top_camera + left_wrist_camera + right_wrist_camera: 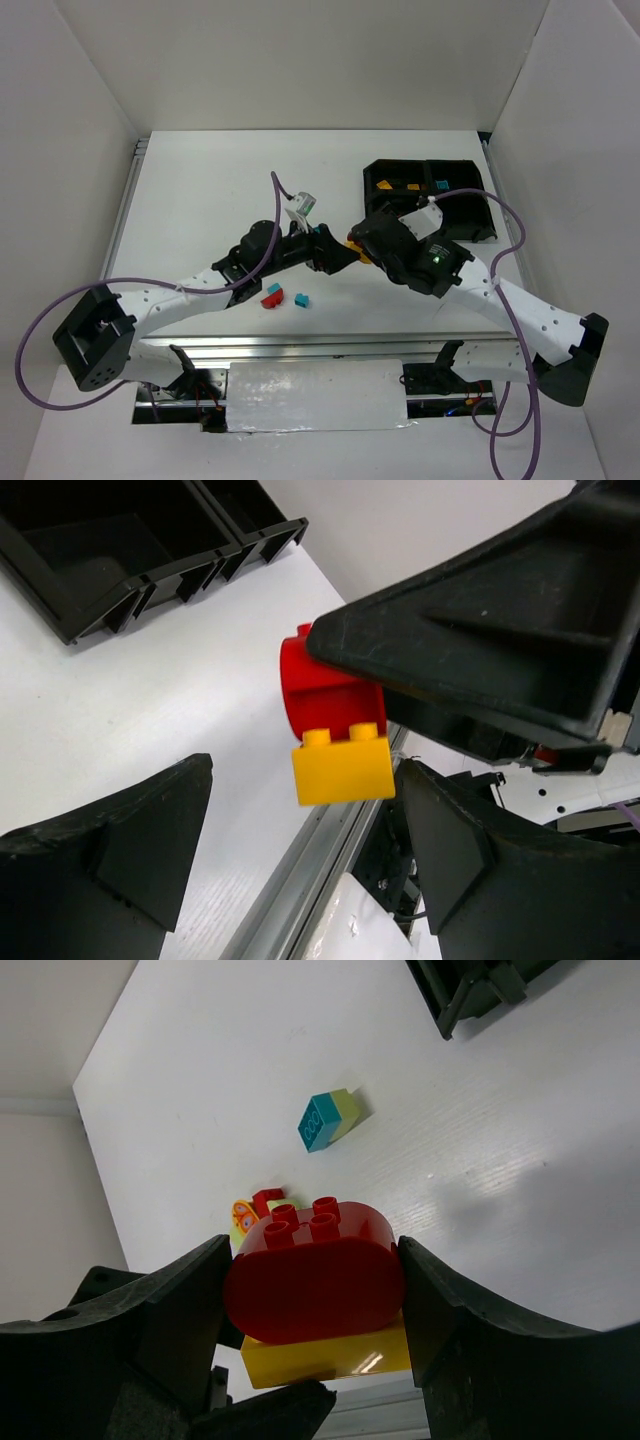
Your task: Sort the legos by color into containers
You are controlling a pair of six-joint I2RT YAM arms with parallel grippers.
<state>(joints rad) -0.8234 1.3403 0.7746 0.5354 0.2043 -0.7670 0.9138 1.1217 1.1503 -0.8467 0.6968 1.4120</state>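
We clamp the red lego [315, 1260] in our right hand [312, 1305] so our left hand [300, 840], spread open either side of the yellow lego [342, 770] stuck under it, can presumably split them by color.

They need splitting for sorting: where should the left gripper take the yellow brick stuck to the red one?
Probably pinch the yellow brick across its flat side faces, from its free end opposite the red brick; it juts clear of the right gripper, clamped on the red alone.
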